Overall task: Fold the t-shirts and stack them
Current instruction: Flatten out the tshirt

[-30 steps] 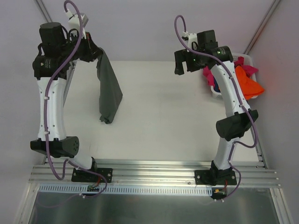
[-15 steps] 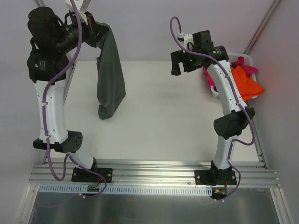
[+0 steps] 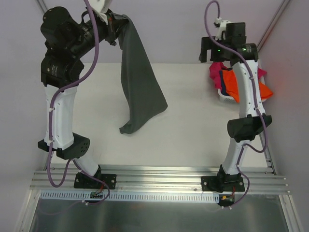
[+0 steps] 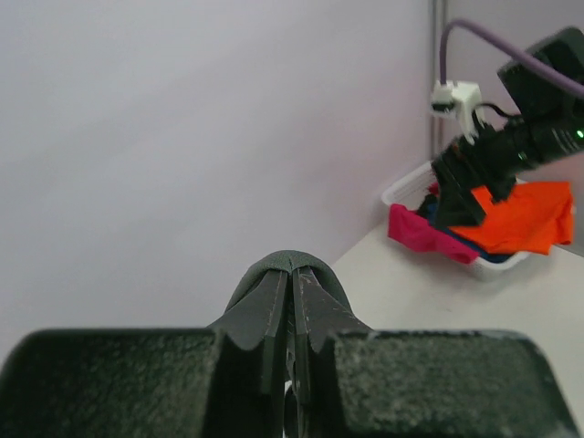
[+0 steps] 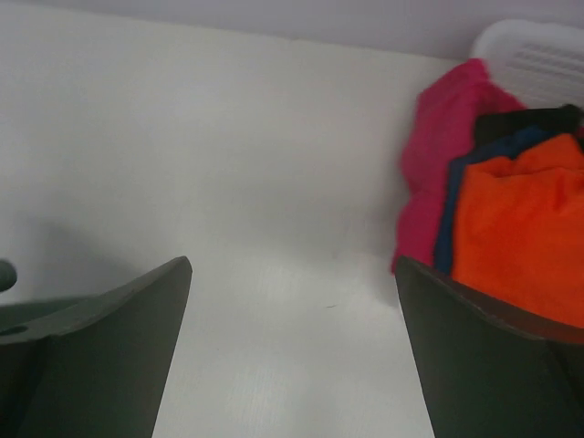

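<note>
Grey-olive t-shirt (image 3: 142, 82) hangs vert. from L fingers (image 4: 257, 315), free end down.

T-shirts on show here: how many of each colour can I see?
Dark grey t-shirt: 1
Orange t-shirt: 1
Magenta-pink t-shirt: 1
Dark blue t-shirt: 1
Total: 4 visible

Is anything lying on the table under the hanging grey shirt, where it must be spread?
Nothing visible. The left tool holds the grey shirt up, and the table below it is bare. The basket stands at the far right.
</note>
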Controlling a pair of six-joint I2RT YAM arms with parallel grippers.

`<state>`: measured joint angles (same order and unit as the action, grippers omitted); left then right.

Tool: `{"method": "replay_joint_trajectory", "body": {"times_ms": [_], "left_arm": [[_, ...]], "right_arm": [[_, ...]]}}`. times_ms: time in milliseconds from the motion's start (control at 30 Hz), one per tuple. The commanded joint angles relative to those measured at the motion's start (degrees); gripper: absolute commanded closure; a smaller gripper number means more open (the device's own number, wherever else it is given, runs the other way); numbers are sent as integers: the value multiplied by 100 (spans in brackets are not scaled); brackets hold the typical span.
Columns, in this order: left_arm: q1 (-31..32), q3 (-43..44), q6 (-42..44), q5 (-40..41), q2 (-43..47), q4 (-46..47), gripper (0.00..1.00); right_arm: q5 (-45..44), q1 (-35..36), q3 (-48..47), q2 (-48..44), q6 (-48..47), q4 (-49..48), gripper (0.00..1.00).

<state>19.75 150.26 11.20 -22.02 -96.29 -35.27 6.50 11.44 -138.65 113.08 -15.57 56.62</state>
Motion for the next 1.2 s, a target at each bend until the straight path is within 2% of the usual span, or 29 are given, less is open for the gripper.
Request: {"method": "replay_joint_trajectory", "body": {"times_ms": [0, 100, 200, 333, 367, 433, 500, 533, 567, 633, 700, 800, 833, 867, 900, 933, 967, 1067, 1100, 1133, 1167], "left_arm": [[564, -137, 57, 93, -82, 319, 100], [1127, 222, 216, 294, -398, 494, 100], [1207, 539, -64, 505, -724, 933, 100], [1251, 453, 399, 1119, -891, 1215, 100], [1242, 130, 600, 1582, -883, 1259, 100], [981, -363, 1085, 1893, -804, 1338, 100], [567, -1198, 860, 1982, -803, 1329, 100], [43, -1487, 727, 1939, -795, 1329, 100], [-145, -2021, 647, 1921, -812, 1321, 100], [-462, -2681, 1040, 2166, -882, 1303, 100], [-568, -3010, 1444, 2421, -935, 1303, 100], [-806, -3406, 1324, 2755, -1049, 1259, 100], [-823, -3624, 1375, 2860, -1050, 1224, 96], [-823, -3748, 1411, 2853, -1032, 1224, 73], [-823, -3880, 1341, 2835, -980, 1215, 37], [-823, -4003, 1236, 2826, -840, 1215, 14], [-823, -4239, 1087, 2722, -743, 1180, 1], [-823, -4783, 403, 2397, -304, 1154, 1], [-832, -4891, 261, 2422, -207, 1154, 1], [-867, -5040, 112, 2483, -75, 1154, 1], [-911, -5111, -29, 2536, -4, 1162, 1]], "right_arm": [[-474, -650, -321, -356, 195, -336, 0], [-527, -993, -172, -506, 204, -292, 0], [-369, -1127, -145, -550, 230, -274, 0], [-203, -1258, -127, -506, 300, -257, 0], [-63, -1250, -127, -462, 318, -248, 0], [52, -1232, -153, -401, 371, -230, 0], [184, -1197, -171, -313, 388, -239, 1], [228, -1188, -180, -278, 388, -213, 0], [298, -1162, -215, -243, 406, -213, 0], [369, -1153, -215, -198, 406, -204, 1], [492, -1022, -198, -181, 389, -178, 0], [571, -890, -101, -181, 327, -151, 1], [711, -863, -75, -181, 301, -116, 0], [834, -819, -22, -189, 266, -90, 0], [992, -689, 117, -198, 161, -64, 0], [1141, -574, 232, -216, 108, 15, 0], [1412, -442, 364, -259, 20, 59, 1], [1626, 313, 874, -216, -735, 454, 1], [1522, 776, 1031, -181, -954, 568, 2], [1442, 1024, 1381, -172, -1635, 700, 2], [1181, 1262, 1619, -163, -1912, 719, 3]]}}
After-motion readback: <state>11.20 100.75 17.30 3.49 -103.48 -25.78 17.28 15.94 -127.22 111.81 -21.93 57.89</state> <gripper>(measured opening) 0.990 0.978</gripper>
